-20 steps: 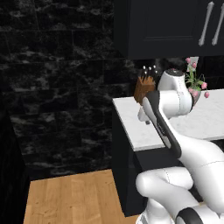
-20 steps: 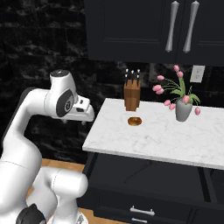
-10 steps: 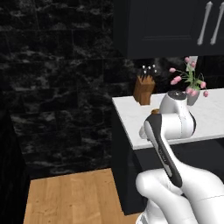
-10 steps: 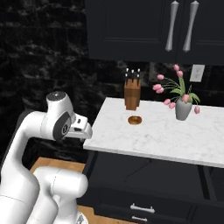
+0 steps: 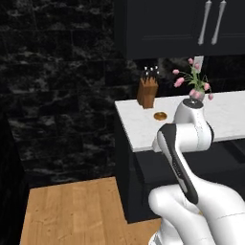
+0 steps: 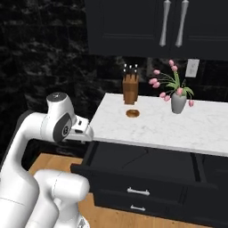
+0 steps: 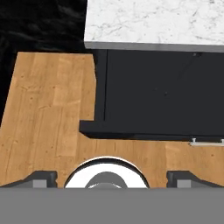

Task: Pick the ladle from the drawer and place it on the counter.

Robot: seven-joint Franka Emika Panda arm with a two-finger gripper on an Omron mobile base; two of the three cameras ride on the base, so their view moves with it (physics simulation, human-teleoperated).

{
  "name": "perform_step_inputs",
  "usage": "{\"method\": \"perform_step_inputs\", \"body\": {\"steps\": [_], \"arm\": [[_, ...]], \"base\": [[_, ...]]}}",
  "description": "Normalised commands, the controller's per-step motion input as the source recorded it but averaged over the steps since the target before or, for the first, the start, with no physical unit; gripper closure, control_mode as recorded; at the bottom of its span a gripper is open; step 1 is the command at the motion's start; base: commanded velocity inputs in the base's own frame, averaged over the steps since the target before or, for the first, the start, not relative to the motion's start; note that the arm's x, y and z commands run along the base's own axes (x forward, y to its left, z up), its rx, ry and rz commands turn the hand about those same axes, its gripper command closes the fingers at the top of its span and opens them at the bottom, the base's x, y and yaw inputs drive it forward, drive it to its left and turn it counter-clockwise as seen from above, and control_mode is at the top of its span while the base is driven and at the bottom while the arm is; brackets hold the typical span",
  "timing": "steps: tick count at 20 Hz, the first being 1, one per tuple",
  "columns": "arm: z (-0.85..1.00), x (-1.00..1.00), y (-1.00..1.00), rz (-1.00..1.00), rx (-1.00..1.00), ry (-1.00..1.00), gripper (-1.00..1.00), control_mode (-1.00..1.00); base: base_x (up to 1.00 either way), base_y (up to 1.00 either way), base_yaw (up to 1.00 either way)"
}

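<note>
The drawer [image 6: 133, 189] stands pulled out under the counter [image 6: 156, 127], its flat black front facing me with a silver handle. In the hand view I look down into its dark inside [image 7: 162, 92]. A faint thin streak [image 7: 179, 74] there may be the ladle; I cannot tell. My gripper [image 7: 113, 177] is open, fingertips wide apart, with nothing between them. It hovers over the wooden floor just in front of the drawer's left corner. From the right base view the hand [image 6: 82, 129] hangs beside the counter's left edge, level with the slab.
On the counter stand a wooden knife block [image 6: 130, 89], a small brown round item [image 6: 132, 113] and a grey vase of pink tulips [image 6: 178, 101]. Black upper cabinets [image 6: 169, 22] hang above. A second handle [image 6: 137, 208] sits lower down. Wooden floor [image 7: 48, 109] lies to the left.
The arm has dropped, bringing the hand from above counter height down beside the counter's left edge. Over the last half second it has barely moved.
</note>
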Motion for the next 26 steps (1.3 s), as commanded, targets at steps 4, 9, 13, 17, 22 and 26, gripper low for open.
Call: {"method": "perform_step_inputs", "body": {"steps": [4, 9, 13, 17, 22, 26], "arm": [[0.0, 0.0, 0.0, 0.0, 0.0, 0.0, -1.0, 1.0], [0.0, 0.0, 0.0, 0.0, 0.0, 0.0, -1.0, 1.0], [0.0, 0.0, 0.0, 0.0, 0.0, 0.0, -1.0, 1.0], [-0.01, 0.09, -0.01, 0.0, 0.0, 0.0, -1.0, -1.0], [-0.43, 0.56, -0.22, 0.0, 0.0, 0.02, -1.0, -1.0], [-0.55, 0.8, -0.35, 0.0, 0.01, 0.1, -1.0, -1.0]], "base": [[-0.34, -0.65, -0.04], [-0.46, -0.49, -0.05], [-0.28, -0.03, -0.01], [0.0, 0.0, 0.0], [0.0, 0.0, 0.0], [0.0, 0.0, 0.0]]}}
